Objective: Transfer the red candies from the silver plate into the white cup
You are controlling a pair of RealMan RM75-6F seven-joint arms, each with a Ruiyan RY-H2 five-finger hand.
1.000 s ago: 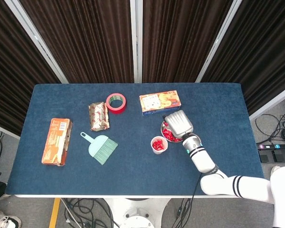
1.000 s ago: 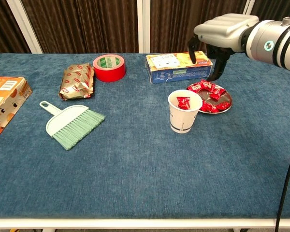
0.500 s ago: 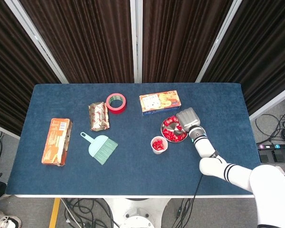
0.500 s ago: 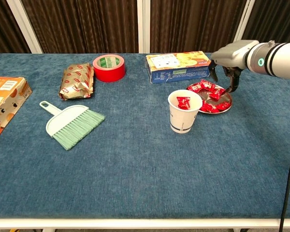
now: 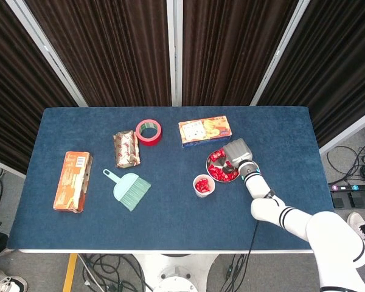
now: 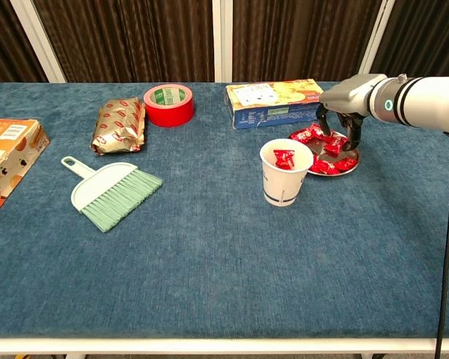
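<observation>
Blue felt-covered surface point(image 5: 170, 207) on a white pedestal base point(image 5: 176, 277). Behind, dark brown pleated curtains point(image 5: 115, 48) split by pale vertical frame bars point(image 5: 174, 52). Grey floor point(image 5: 359, 152) strewn with black cables point(image 5: 353, 161); power strip point(image 5: 353, 187) at right. Even, bright overhead lighting.

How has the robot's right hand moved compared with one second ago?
Yes. The right hand has come down to the candies on the silver plate.
</observation>
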